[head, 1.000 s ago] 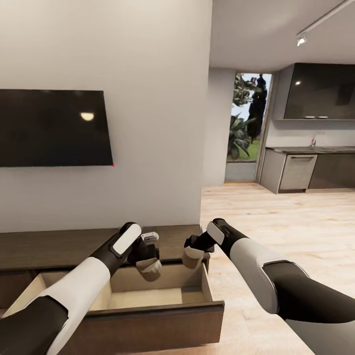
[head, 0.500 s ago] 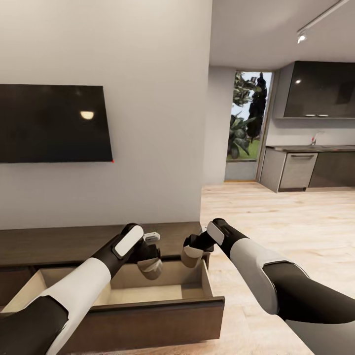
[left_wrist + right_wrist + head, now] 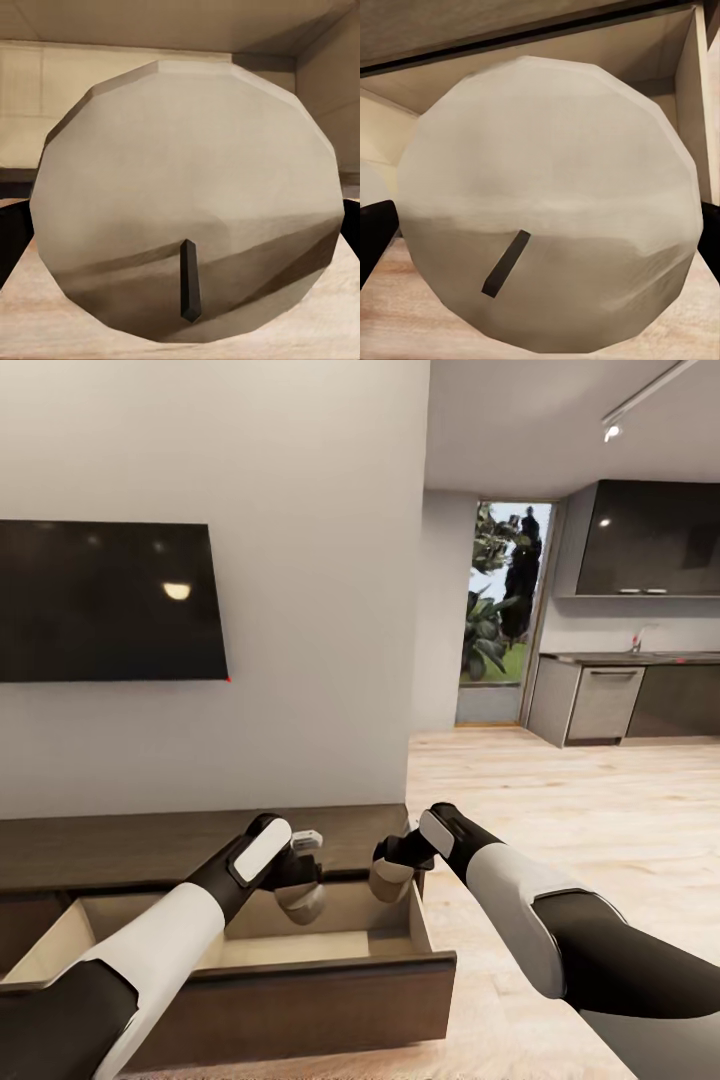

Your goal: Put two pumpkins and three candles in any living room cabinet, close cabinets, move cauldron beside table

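The long, low dark-brown cabinet [image 3: 120, 850] stands against the wall, with one wide drawer [image 3: 320, 995] pulled out and its pale beige inside showing. My left gripper [image 3: 298, 882] is shut on a beige candle [image 3: 305, 906] and hangs over the drawer's middle. My right gripper [image 3: 393, 863] is shut on a second beige candle [image 3: 385, 886] over the drawer's right end. In the left wrist view the candle [image 3: 187, 202] shows its round top and dark wick. In the right wrist view the other candle [image 3: 547, 202] looks the same, with the drawer's inside behind it.
A black TV [image 3: 110, 600] hangs on the wall above the cabinet. At the right lie a wooden floor [image 3: 600, 800], a glass door onto plants [image 3: 497, 620], and a kitchen with dark grey cabinets [image 3: 650, 540] and a dishwasher [image 3: 603, 708].
The whole view has shifted a little, so the TV and cabinet sit higher in the picture. Both grippers still hold their candles over the open drawer, slightly lower against the cabinet.
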### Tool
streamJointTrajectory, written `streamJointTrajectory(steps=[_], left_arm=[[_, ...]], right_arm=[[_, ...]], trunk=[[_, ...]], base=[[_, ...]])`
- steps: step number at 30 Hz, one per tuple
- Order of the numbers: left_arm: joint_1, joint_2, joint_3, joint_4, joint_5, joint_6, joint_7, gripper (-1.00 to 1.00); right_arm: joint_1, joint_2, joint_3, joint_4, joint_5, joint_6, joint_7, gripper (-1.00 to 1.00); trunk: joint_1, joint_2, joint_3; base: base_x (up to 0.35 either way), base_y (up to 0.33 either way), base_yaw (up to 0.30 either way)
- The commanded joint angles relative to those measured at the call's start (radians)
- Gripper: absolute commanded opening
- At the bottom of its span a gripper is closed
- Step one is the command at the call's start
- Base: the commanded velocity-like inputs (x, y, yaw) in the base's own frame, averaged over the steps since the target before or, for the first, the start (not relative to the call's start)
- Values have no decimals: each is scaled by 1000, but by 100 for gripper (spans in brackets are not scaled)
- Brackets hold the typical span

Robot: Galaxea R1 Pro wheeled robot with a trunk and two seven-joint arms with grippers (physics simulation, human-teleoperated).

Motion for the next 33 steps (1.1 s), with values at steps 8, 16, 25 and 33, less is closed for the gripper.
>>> streamJointTrajectory(steps=[8,16,25,33], left_arm=[[-2,-1,-3,-1,-1,-13,7,-100],[-2,0,-3,-1,-10,-13,7,-100],[-1,-1,-2,-1,-11,-32,7,-100],[-1,-8,-3,-3,-10,-52,6,-100]], right_arm=[[-1,0,15,0,-11,4,-8,-100],[-1,0,30,5,-11,-37,-8,-100],[-1,0,32,7,-10,-62,-6,-100],[5,0,62,4,-10,-68,-6,-100]], trunk=[[31,-57,-26],[61,-113,-51],[96,-176,-80],[126,-232,-105]], base=[[0,0,0],[0,0,0],[0,0,0],[0,0,0]])
